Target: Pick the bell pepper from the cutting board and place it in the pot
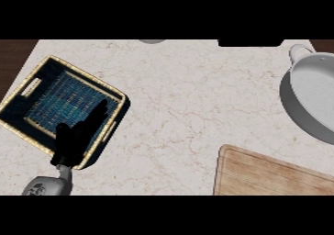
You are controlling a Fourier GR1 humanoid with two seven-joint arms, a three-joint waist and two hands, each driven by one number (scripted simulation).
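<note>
While we read the scene from the near edge outward, these lines hold what we see.

Left robot hand (78, 137): we see it at the worktop's near left corner, fingers straight and spread, pointing up over the near rim of the basket; it holds nothing and looks to us to be at rest.

Right robot hand: we find it nowhere in the head view, so we cannot tell its state.

Cutting board (275, 176): it lies at the near right edge of the worktop (190, 105), cut off by the view's lower edge; the part we see is bare wood.

Bell pepper: we see none, neither on the shown part of the board nor in the pot; it may lie on the hidden part of the board, or be carried out of view.

Basket (58, 98): it sits turned at an angle near the left edge, dark blue inside, with the left hand partly over it.

Open room: we judge the middle of the worktop a free path from board to pot.

Pot (319, 92): it stands beyond the board at the right edge, mouth open upward, handle toward the far right corner, well placed to take a drop from above.
</note>
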